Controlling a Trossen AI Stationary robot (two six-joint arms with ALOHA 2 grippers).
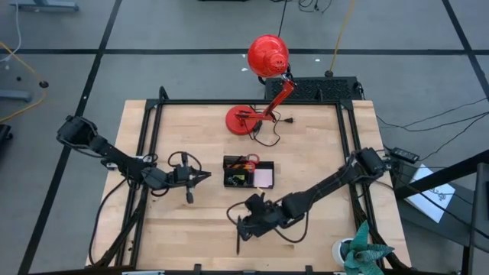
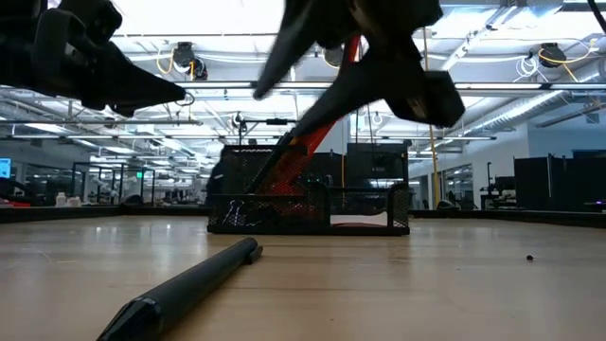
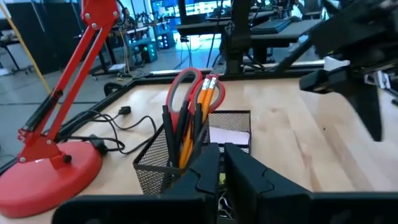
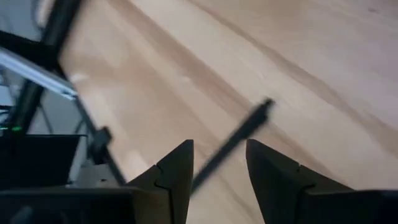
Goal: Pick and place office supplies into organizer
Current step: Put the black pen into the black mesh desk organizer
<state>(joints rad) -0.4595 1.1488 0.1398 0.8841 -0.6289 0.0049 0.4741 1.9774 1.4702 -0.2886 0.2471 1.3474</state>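
The black mesh organizer (image 1: 248,172) stands at mid-table. Its taller section holds red-handled scissors (image 3: 186,84), orange pencils (image 3: 210,93) and black pens (image 3: 169,127) upright. A pink sticky-note pad (image 3: 230,134) lies in its low section. One black pen (image 1: 238,244) lies flat on the table near the front edge, also seen close up in the low view (image 2: 189,284). My right gripper (image 4: 221,146) hovers open above this pen (image 4: 239,137), one finger on either side, without touching it. My left gripper (image 3: 221,149) is shut on nothing, level, just left of the organizer (image 3: 186,155).
A red desk lamp (image 1: 267,55) stands at the far edge on its round base (image 1: 243,120), its cord (image 1: 267,136) trailing toward the organizer. A teal object (image 1: 361,250) sits at the front right corner. Black frame rails (image 1: 149,153) run along the table's sides.
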